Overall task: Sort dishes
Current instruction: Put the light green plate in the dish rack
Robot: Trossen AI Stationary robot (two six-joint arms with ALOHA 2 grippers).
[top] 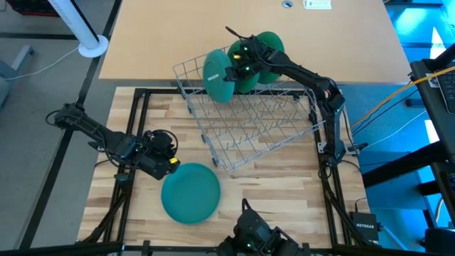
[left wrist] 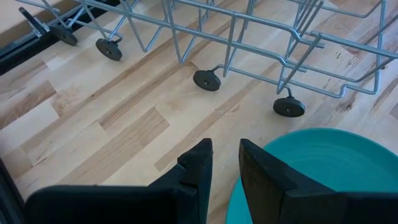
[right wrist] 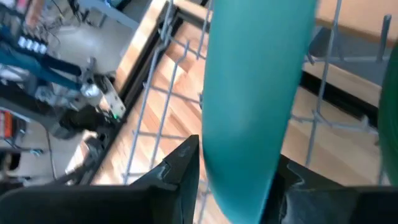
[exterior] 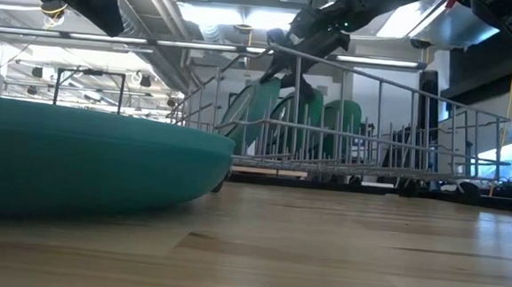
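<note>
A grey wire rack (top: pixel 249 121) sits at the far edge of the wooden surface (top: pixel 284 192). At its twelve o'clock edge stand green plates (top: pixel 219 75), where the right end effector (top: pixel 238 62) grips one. The left end effector (top: pixel 168 149) hovers at eight o'clock, beside a flat teal plate (top: pixel 190 193).

In the high view, one word is showing clearly: "NETGEAR", printed in pale letters on a small dark box (top: pixel 367 226) that is lying beside the counter (top: pixel 284 192), at its near right corner. A white label (top: pixel 317 4) is sitting on the tan surface (top: pixel 178 35) at the far edge of the same view, but its print is too small to read. No other text, number or brand is showing legibly in the low view or in either wrist view.
</note>
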